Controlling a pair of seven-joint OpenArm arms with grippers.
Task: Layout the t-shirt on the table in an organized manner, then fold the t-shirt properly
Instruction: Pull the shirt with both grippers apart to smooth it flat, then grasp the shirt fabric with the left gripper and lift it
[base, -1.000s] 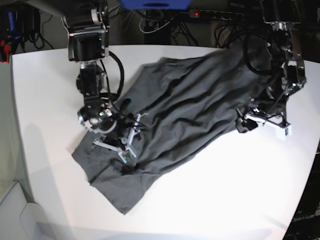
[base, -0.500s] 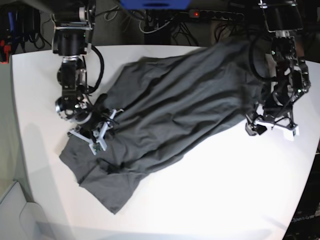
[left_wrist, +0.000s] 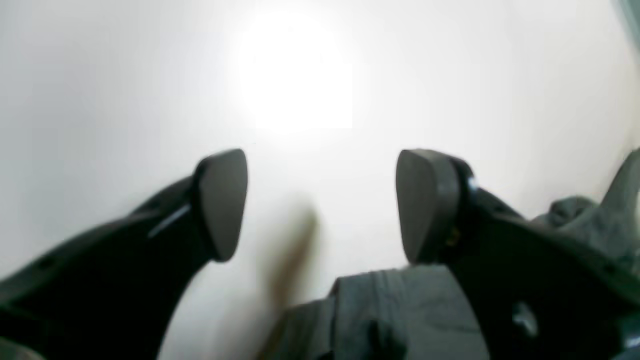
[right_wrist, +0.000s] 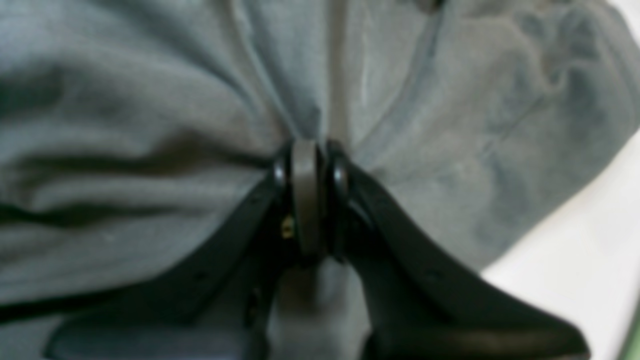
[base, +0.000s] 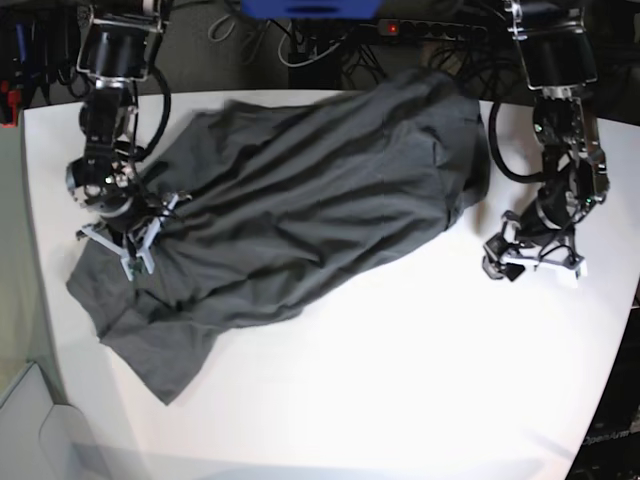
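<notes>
While right fingers (right_wrist: 307, 150) pinch t-shirt (base: 300, 200) | left fingers (left_wrist: 320, 205) apart, over table (left_wrist: 125, 75)

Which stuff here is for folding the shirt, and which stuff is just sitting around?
For the job:
- t-shirt
- table
- right gripper, pinching the shirt
- left gripper, open

Just around:
- cables behind the table
- power strip
</notes>
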